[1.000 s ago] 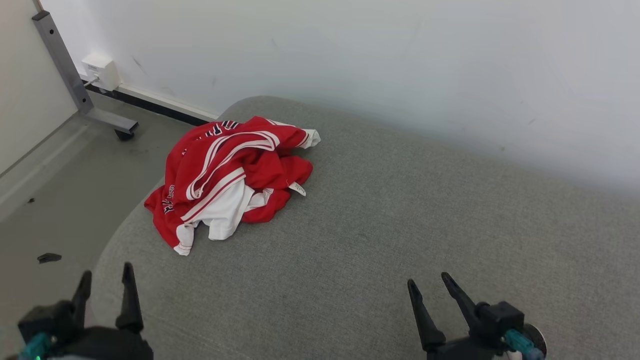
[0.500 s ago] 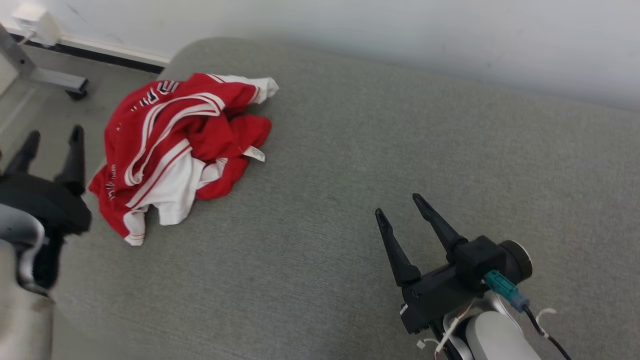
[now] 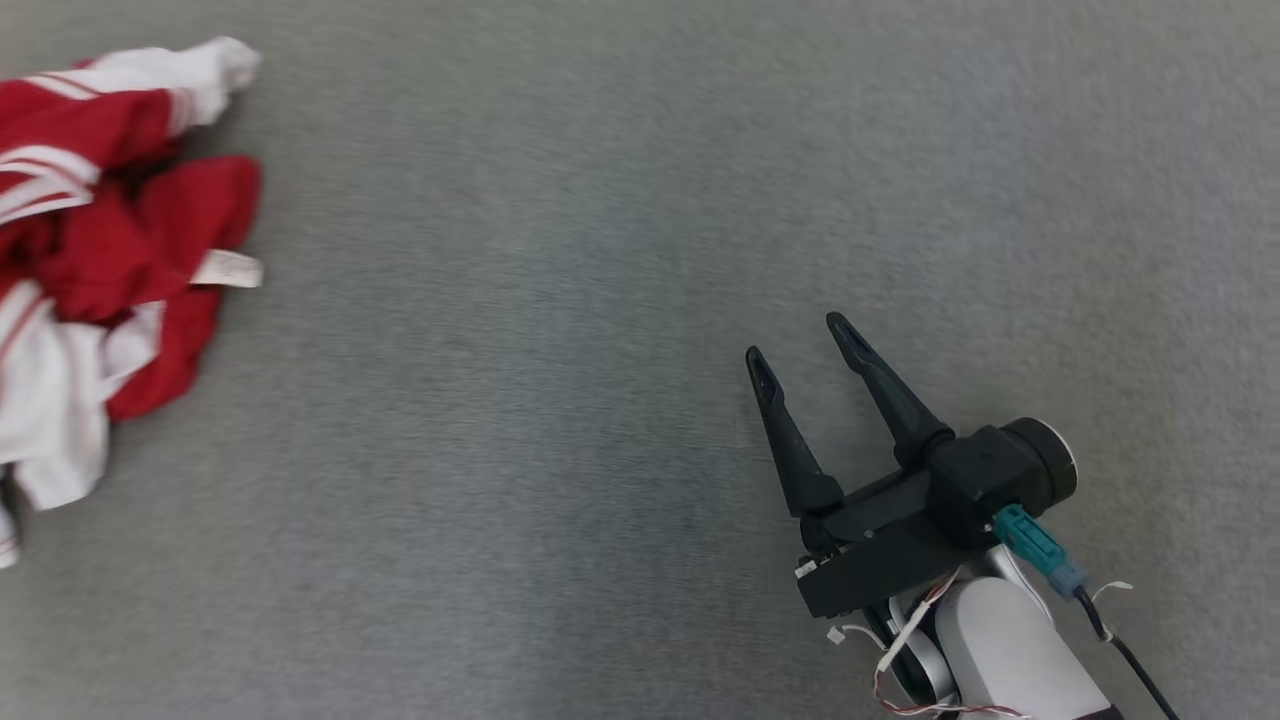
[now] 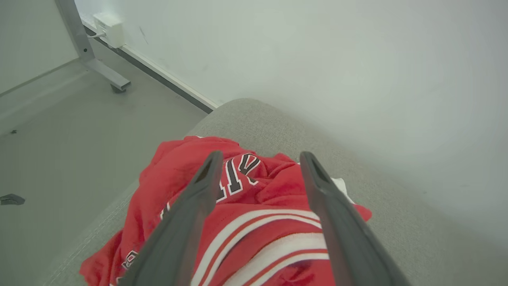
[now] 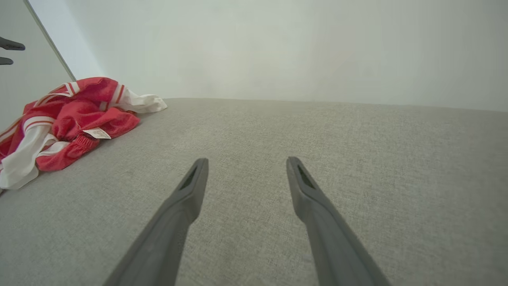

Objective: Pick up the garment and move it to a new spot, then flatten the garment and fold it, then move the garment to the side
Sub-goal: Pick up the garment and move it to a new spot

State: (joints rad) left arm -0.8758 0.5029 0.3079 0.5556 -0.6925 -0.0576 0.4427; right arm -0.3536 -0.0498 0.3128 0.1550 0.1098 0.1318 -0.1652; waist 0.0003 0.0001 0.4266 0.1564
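With left gripper [image 4: 260, 157] spread wide and empty just above the garment [image 4: 262, 198], drop straight onto the bunched red folds and pinch several layers at once, not the loose white hem. Right gripper [image 3: 795, 338] likewise wide and empty, low over bare bench [image 3: 560, 400], well apart from the heap. Crumpled at the bench's rounded left corner, near the edge, so lift rather than drag toward the floor [image 4: 79, 131]. Beyond: wall [image 4: 317, 59], metal leg [image 4: 99, 71]. Nothing blocking the reach.

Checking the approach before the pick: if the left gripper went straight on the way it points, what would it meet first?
Probably the red and white garment, crumpled on the grey cushion ahead of the open left gripper; how far off is unclear.
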